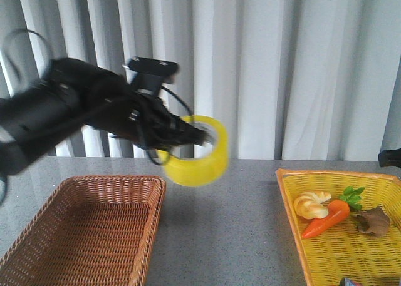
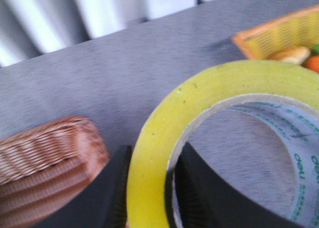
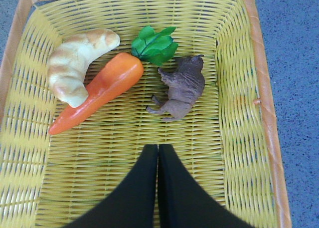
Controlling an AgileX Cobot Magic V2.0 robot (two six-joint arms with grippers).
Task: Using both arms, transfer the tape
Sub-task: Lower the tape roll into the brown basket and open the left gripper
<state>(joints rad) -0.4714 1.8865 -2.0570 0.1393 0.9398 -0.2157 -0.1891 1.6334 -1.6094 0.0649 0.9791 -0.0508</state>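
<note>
The tape (image 1: 199, 153), a wide yellow roll with a white printed core, hangs in the air above the grey table between the two baskets. My left gripper (image 1: 195, 136) is shut on its wall, one finger outside and one inside the ring; the left wrist view shows the roll (image 2: 209, 93) pinched between the black fingers (image 2: 112, 188). My right gripper (image 3: 158, 148) is shut and empty, above the yellow basket (image 3: 249, 138). In the front view only a dark bit of the right arm (image 1: 390, 157) shows at the right edge.
A brown wicker basket (image 1: 88, 229) stands at the front left, also in the left wrist view (image 2: 45, 163). The yellow basket (image 1: 294, 192) at the right holds a croissant (image 3: 75, 63), an orange toy carrot (image 3: 99, 91) with green leaves, and a brown toy animal (image 3: 182, 91). White curtains hang behind.
</note>
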